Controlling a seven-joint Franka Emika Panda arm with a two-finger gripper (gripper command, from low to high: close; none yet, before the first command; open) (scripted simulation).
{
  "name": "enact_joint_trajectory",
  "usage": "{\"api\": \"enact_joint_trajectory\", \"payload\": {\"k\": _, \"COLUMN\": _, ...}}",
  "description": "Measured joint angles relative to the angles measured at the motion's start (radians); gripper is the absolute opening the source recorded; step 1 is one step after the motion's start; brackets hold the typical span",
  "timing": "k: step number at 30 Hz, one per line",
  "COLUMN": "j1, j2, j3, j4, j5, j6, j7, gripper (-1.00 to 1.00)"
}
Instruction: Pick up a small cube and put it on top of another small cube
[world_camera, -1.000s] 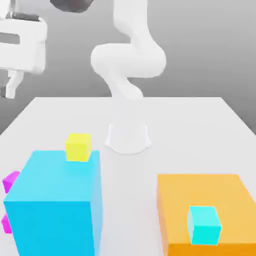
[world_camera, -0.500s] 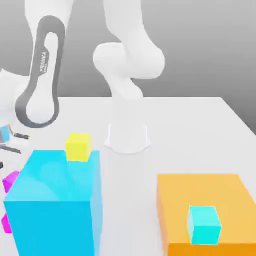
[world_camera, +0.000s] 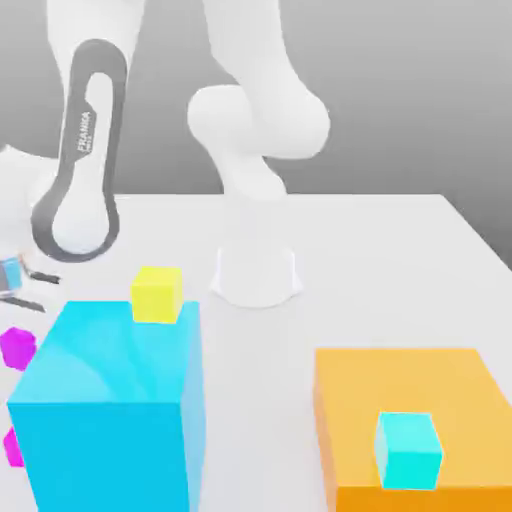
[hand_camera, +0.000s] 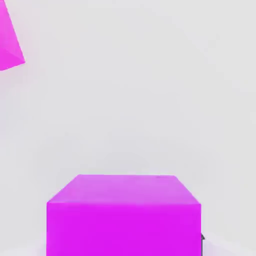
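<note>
While clamped, fingers (hand_camera: 202, 243) grip magenta cube (hand_camera: 124, 215) | second magenta cube (hand_camera: 9, 40) apart (white table (world_camera: 380, 260))

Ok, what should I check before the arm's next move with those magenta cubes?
1. hand shut: ok.
2. near magenta cube actually gripped: cannot tell.
3. second magenta cube in sight, apart from the first: ok.
4. Lift path clear of the big cyan block: cannot tell; it stands close by.
5. yellow cube resting on the block, away from the hand: ok.
</note>
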Motion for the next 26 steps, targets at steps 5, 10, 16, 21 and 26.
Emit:
{"api": "enact_joint_trajectory", "payload": {"k": 5, "j1": 0.103, "j2": -0.156, "j3": 0.048, "j4": 0.071, "j5": -0.097, "j6": -0.207, "j7": 0.11, "gripper": -1.0}}
{"api": "enact_joint_trajectory", "payload": {"k": 10, "j1": 0.181, "j2": -0.32, "j3": 0.113, "j4": 0.131, "j5": -0.154, "j6": -0.423, "j7": 0.168, "gripper": -1.0}}
{"api": "enact_joint_trajectory", "payload": {"k": 16, "j1": 0.262, "j2": -0.514, "j3": 0.231, "j4": 0.174, "j5": -0.193, "j6": -0.665, "j7": 0.179, "gripper": -1.0}}
{"api": "enact_joint_trajectory", "payload": {"k": 21, "j1": 0.321, "j2": -0.568, "j3": 0.288, "j4": 0.076, "j5": -0.209, "j6": -0.637, "j7": 0.112, "gripper": -1.0}}
{"api": "enact_joint_trajectory", "payload": {"k": 26, "j1": 0.321, "j2": -0.542, "j3": 0.288, "j4": 0.03, "j5": -0.209, "j6": -0.565, "j7": 0.108, "gripper": 1.0}}
